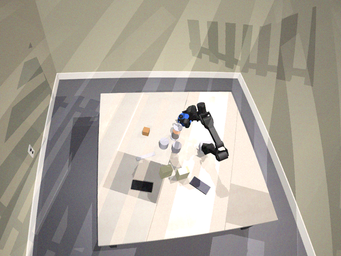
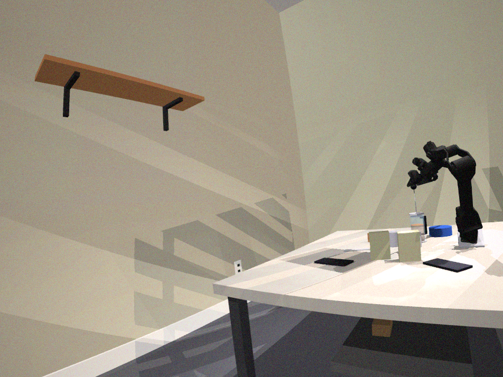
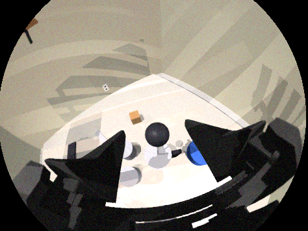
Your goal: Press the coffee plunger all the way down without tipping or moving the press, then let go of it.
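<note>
The coffee press [image 1: 175, 134] [image 2: 417, 225] [image 3: 158, 161] stands upright on the table, with an orange band on its glass and a black handle. Its plunger is up: a thin rod rises high above the lid to a round black knob [image 1: 181, 116] [image 2: 413, 187] [image 3: 157, 134]. My gripper [image 1: 183, 117] [image 2: 411, 184] [image 3: 154, 128] is open, its fingertips at about the knob's height. In the wrist view the knob shows between the fingers with a gap on each side. Whether the knob is fully between the fingertips in depth is hard to tell.
Two grey-white cups [image 1: 163, 143] [image 1: 176, 147] stand close to the press. A blue round container [image 2: 440, 231] [image 3: 197, 154] is beside it. An orange cube [image 1: 145, 131] [image 3: 135, 117], two yellow-green boxes [image 1: 166, 171] [image 1: 182, 173], a white strip [image 1: 145, 156] and two dark slabs [image 1: 142, 185] [image 1: 200, 185] lie farther off.
</note>
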### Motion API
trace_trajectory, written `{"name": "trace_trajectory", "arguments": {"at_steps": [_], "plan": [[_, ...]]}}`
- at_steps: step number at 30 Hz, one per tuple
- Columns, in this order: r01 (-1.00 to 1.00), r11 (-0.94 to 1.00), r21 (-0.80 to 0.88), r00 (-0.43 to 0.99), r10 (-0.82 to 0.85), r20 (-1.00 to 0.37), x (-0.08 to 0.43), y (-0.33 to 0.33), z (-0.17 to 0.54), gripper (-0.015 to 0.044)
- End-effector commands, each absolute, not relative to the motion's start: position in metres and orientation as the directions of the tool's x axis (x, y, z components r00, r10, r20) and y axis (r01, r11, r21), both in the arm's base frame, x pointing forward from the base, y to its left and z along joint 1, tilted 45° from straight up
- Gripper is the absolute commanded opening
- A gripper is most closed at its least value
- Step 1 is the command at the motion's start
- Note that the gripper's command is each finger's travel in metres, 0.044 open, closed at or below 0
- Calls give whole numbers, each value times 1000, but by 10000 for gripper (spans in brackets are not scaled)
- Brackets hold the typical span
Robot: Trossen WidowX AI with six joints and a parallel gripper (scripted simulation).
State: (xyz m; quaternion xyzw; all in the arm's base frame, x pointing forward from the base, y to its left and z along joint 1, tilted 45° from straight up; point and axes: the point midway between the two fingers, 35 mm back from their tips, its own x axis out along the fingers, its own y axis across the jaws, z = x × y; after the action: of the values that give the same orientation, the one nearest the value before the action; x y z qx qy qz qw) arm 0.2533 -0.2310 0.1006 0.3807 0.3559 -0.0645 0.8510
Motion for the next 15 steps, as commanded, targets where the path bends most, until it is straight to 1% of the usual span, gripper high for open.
{"name": "trace_trajectory", "arguments": {"at_steps": [1, 7, 11, 15], "plan": [[390, 695, 604, 734, 163, -660, 253, -230, 98, 309], [390, 695, 604, 734, 163, -660, 253, -230, 98, 151], [390, 695, 604, 734, 163, -660, 253, -230, 98, 127], [390, 695, 604, 734, 163, -660, 253, -230, 98, 127]]}}
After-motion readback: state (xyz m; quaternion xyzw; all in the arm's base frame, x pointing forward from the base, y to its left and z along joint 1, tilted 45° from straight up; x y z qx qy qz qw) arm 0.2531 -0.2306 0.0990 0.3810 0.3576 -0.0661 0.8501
